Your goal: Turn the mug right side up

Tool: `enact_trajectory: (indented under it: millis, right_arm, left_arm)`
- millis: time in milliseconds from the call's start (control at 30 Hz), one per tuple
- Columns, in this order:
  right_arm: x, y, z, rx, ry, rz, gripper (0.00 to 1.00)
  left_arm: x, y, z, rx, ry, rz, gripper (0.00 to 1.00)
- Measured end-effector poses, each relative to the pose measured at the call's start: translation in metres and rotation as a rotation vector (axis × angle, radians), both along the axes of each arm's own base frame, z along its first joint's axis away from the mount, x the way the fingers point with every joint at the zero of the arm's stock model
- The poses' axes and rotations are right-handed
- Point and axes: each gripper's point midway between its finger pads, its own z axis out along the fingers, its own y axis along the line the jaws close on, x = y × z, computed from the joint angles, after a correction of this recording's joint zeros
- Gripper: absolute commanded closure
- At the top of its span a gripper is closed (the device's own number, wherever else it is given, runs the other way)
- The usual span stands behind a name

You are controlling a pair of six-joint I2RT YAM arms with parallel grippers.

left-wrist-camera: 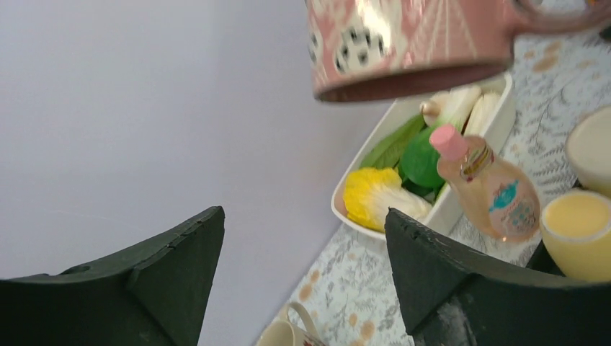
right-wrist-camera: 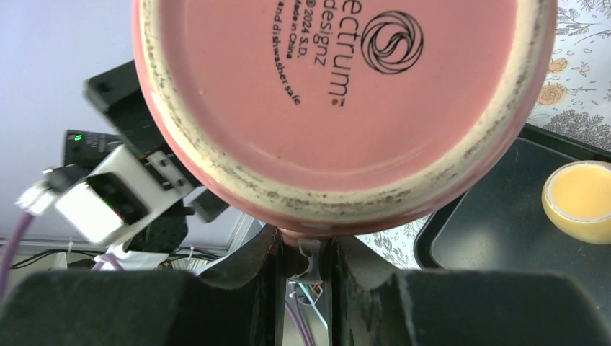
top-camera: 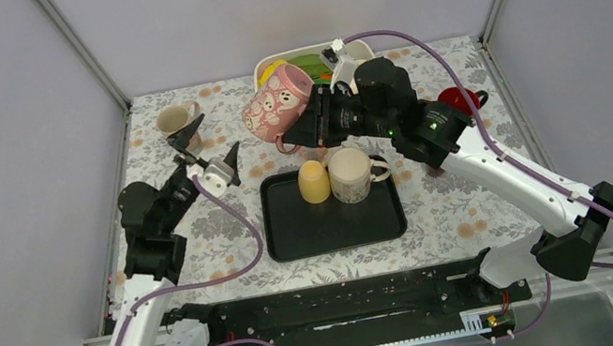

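The pink mug (top-camera: 276,102) with white animal faces hangs in the air, tilted on its side, above the table behind the black tray (top-camera: 294,232). My right gripper (top-camera: 306,127) is shut on its handle. In the right wrist view the mug's pink base (right-wrist-camera: 339,94) fills the frame and the fingers (right-wrist-camera: 252,267) pinch the handle (right-wrist-camera: 302,249). In the left wrist view the mug's rim (left-wrist-camera: 411,43) shows at the top. My left gripper (top-camera: 206,155) is open and empty, raised to the left of the mug, its fingertips (left-wrist-camera: 184,267) wide apart.
A yellow cup (top-camera: 314,181) and a floral mug (top-camera: 351,175) stand on the tray. A cream mug (top-camera: 176,120) sits at the back left. A white bin (top-camera: 270,67) with toy vegetables is at the back. A red object (top-camera: 459,98) lies right. A pink bottle (left-wrist-camera: 490,187) shows beside the bin.
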Motion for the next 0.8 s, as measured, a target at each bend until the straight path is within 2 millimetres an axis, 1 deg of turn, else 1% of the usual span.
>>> enact_trajectory:
  millis: [67, 167, 267, 367, 467, 500, 567, 633, 800]
  right_arm:
    - [0.0, 0.001, -0.003, -0.006, 0.012, 0.0, 1.0]
    - [0.002, 0.004, -0.009, -0.014, 0.027, 0.008, 1.0]
    - [0.001, 0.007, -0.013, -0.018, 0.047, 0.018, 1.0]
    - [0.001, 0.008, -0.012, -0.01, 0.058, 0.018, 1.0]
    - [-0.001, 0.009, -0.01, 0.005, 0.068, 0.027, 1.0]
    - [-0.002, 0.01, -0.009, 0.009, 0.072, 0.031, 1.0]
    - [-0.004, 0.011, -0.008, 0.017, 0.081, 0.039, 1.0]
    - [-0.005, 0.012, -0.009, 0.022, 0.093, 0.045, 1.0]
    - [-0.006, 0.019, -0.016, 0.024, 0.139, 0.065, 1.0]
  left_arm:
    - [-0.011, -0.006, 0.017, -0.025, -0.02, -0.047, 0.17]
    - [-0.023, -0.016, 0.031, -0.044, -0.026, -0.129, 0.19]
    - [-0.026, -0.024, 0.029, -0.046, -0.009, -0.178, 0.21]
    - [-0.023, -0.029, 0.023, -0.021, -0.009, -0.199, 0.21]
    - [-0.015, -0.032, 0.016, -0.002, -0.009, -0.21, 0.21]
    - [-0.014, -0.034, 0.016, 0.003, -0.018, -0.216, 0.23]
    - [-0.012, -0.036, 0.019, 0.003, -0.041, -0.221, 0.27]
    - [-0.012, -0.037, 0.025, -0.006, -0.085, -0.222, 0.31]
    - [-0.014, -0.039, 0.036, -0.024, -0.165, -0.233, 0.33]
